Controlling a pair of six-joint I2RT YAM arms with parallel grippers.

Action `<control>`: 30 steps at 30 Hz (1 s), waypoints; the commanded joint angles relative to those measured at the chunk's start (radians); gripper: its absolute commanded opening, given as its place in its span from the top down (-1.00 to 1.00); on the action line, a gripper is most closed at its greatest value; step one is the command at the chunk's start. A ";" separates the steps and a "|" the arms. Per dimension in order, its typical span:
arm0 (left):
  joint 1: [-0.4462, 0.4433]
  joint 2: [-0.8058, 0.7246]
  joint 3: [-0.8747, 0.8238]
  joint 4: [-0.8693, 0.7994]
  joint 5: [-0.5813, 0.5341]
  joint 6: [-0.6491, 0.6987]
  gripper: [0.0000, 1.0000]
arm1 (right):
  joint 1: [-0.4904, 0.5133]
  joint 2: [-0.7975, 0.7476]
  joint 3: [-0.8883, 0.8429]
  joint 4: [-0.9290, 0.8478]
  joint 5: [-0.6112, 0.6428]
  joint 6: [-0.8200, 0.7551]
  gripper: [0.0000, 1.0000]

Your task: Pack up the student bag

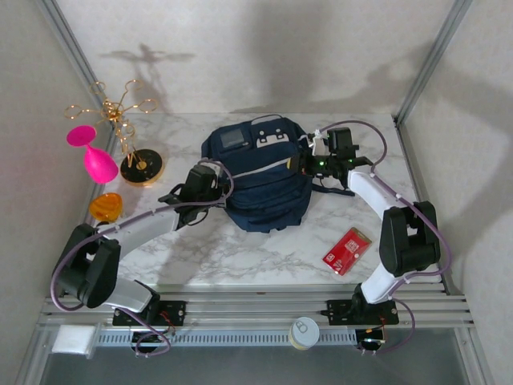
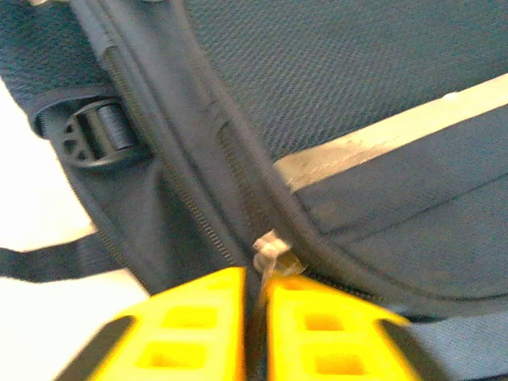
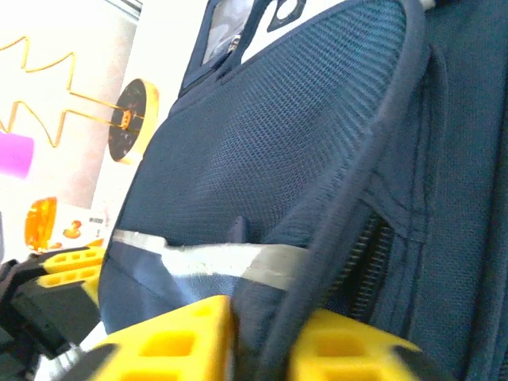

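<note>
You have the student bag [image 1: 260, 180] lying flat in the middle of the marble-patterned table [image 1: 240, 253], its top towards the far wall. It is navy mesh-weave fabric, rounded at the near end. A pale stripe [image 2: 381, 131] crosses the front pocket, grey and white patches sit at the top, and the seams are dark and piped. A black plastic buckle [image 2: 94, 139] sits on a side strap.

Your left gripper [image 2: 255, 321] is against the bag's left side. Its yellow fingers are nearly together, and a pale zipper pull [image 2: 271, 251] runs down into the slit between them. You cannot tell whether they pinch it. Your right gripper [image 3: 262, 345] is at the bag's right side, with its fingers narrow and opening around a fold of the bag's piped edge, beside zipper teeth.

Left of the bag, well apart from it, are a gold wire stand [image 1: 120, 112] on a dark round base, a pink goblet [image 1: 94, 159] and a small orange thing [image 1: 106, 206]. A flat red packet [image 1: 347, 250] lies on the near right of the table, close to the right arm.
</note>
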 commanded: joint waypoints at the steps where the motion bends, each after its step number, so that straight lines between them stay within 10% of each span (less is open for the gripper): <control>1: 0.002 -0.076 -0.031 -0.054 -0.026 -0.053 0.46 | -0.027 -0.080 -0.011 -0.019 0.029 -0.032 0.13; 15: -0.515 -0.003 0.033 0.154 -0.043 -0.413 -0.08 | -0.268 -0.700 -0.449 -0.359 0.514 0.223 -0.85; 30: -0.629 0.441 0.291 0.331 -0.013 -0.482 -0.18 | -0.368 -0.737 -0.686 -0.276 0.603 0.343 -0.97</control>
